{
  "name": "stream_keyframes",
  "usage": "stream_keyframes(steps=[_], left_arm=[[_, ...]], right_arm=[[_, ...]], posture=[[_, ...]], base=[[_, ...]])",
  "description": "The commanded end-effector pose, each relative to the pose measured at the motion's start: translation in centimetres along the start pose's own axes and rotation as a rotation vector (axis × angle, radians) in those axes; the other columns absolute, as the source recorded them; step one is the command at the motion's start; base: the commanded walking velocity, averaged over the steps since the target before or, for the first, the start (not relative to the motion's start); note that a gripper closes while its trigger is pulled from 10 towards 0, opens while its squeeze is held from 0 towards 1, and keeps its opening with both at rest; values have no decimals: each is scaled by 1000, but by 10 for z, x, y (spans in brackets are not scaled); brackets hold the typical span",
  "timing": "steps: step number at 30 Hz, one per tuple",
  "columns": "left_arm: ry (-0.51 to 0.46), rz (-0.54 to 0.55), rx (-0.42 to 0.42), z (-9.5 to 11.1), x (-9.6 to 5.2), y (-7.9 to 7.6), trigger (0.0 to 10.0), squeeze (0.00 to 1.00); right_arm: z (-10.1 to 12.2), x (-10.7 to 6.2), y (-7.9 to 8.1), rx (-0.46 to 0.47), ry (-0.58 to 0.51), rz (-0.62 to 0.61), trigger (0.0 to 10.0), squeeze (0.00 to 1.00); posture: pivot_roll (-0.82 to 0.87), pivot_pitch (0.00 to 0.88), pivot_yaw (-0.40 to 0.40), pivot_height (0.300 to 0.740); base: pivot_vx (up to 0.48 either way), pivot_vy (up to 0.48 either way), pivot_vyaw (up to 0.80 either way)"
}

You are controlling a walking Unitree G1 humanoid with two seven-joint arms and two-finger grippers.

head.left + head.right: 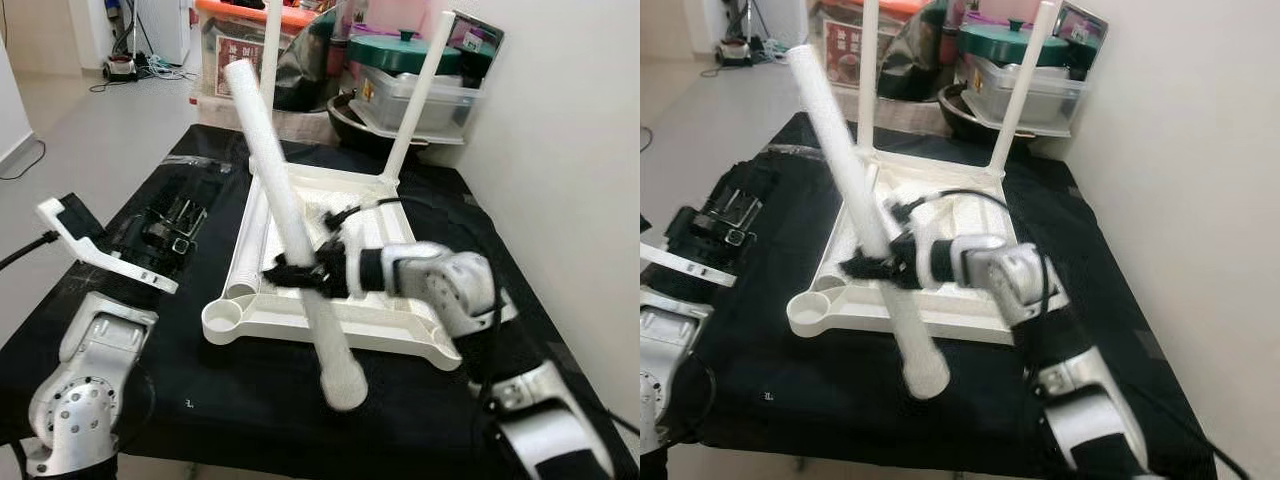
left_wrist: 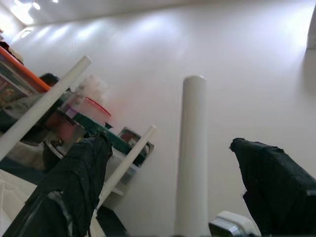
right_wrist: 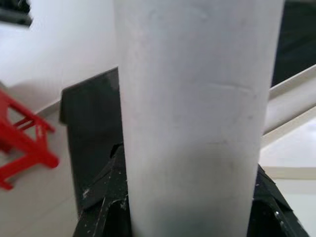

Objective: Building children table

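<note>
Right now the right tool (image 1: 300,272) is clamped around the middle of a loose white leg (image 1: 290,225), holding it on a slant above the upturned tabletop (image 1: 330,315). That tabletop lies underside-up on the black surface (image 1: 250,390), and everything else sits relative to it: two legs are already fitted at its far corners, one at the far right (image 1: 418,95) and one at the far left (image 1: 270,45), both standing up. Its near-left corner socket (image 1: 222,318) is open and unfilled, and the lower end of the held leg hangs just past the tabletop's near edge, over the black surface. The left tool (image 2: 173,197), seen from its own wrist, has its two black fingers (image 2: 74,182) spread apart with nothing between them, pointing up past the held leg. Beyond the tabletop's far edge are stacked storage boxes (image 1: 420,95).

The leg looks like a light, stiff, hollow plastic tube with a smooth skin, so it could slip or swivel in a mid-shaft grip. I'd guess taking it nearer the end to be seated would give better control when pressing it into the socket.
</note>
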State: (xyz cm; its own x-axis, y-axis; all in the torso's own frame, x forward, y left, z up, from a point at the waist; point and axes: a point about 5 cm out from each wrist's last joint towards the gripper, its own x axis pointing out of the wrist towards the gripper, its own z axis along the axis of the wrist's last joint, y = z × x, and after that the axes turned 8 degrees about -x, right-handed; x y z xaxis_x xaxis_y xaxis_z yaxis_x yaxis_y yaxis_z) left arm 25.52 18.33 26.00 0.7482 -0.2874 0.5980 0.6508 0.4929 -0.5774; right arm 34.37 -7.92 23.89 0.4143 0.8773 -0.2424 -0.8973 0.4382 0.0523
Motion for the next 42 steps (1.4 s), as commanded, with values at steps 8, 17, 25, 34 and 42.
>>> stream_keyframes(steps=[8, 17, 25, 34, 42], left_arm=[[72, 106, 84, 4, -20, 12, 10000, 0], [246, 514, 350, -14, -58, 63, 10000, 0], [352, 486, 419, -32, -56, 60, 10000, 0], [382, 381, 444, -32, -51, 53, 10000, 0], [402, 331, 436, -33, -52, 49, 10000, 0]], right_arm=[[58, -67, -73, 201, -386, -443, 0, 0], [46, -84, -95, 472, -578, -627, 0, 0], [32, -74, -95, 564, -605, -629, 0, 0], [26, -62, -88, 542, -609, -586, 0, 0], [40, -53, -66, 406, -661, -359, 0, 0]], posture=[[101, 0, -172, 740], [107, 0, -174, 740], [106, 0, -167, 740], [109, 0, -161, 740], [112, 0, -163, 740]], base=[[0, 0, 0], [0, 0, 0], [0, 0, 0], [0, 0, 0], [0, 0, 0]])
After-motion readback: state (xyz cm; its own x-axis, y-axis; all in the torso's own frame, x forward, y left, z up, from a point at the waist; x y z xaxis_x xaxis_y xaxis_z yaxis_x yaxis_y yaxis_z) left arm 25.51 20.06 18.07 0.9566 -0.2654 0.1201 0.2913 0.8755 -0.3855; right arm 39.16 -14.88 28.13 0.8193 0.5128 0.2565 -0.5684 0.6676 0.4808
